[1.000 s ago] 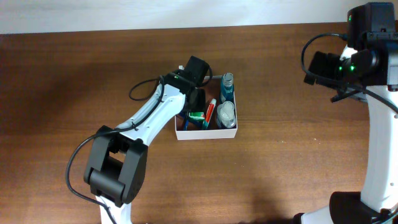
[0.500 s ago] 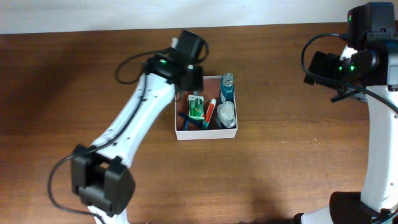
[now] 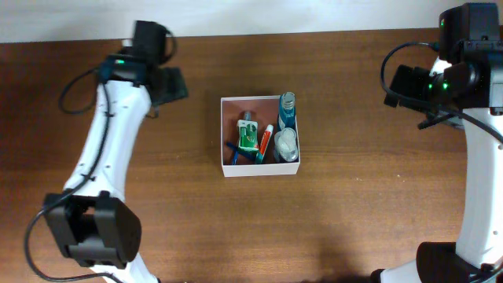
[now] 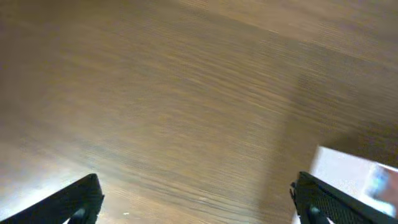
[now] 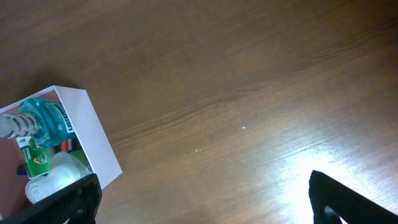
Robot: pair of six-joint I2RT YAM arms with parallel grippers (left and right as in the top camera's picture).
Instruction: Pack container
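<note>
White container (image 3: pixel 260 170), pinkish inside; green tube (image 3: pixel 248 139), blue bottle (image 3: pixel 288 114); brown table (image 3: pixel 354 220)

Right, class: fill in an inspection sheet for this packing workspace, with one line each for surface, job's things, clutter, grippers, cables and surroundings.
Surface: brown wooden table.
Job's things: white-walled container mid-table, holding a green tube, a red-and-white tube, a blue bottle and a clear item.
Clutter: nothing seen outside the container.
Grippers: left gripper with fingers apart, empty, left of the container; right gripper with fingers apart, empty, far to its right.
Cables: black cable looping beside the left arm; second cable looping by the right arm.
Surroundings: pale wall strip beyond the far edge.
</note>
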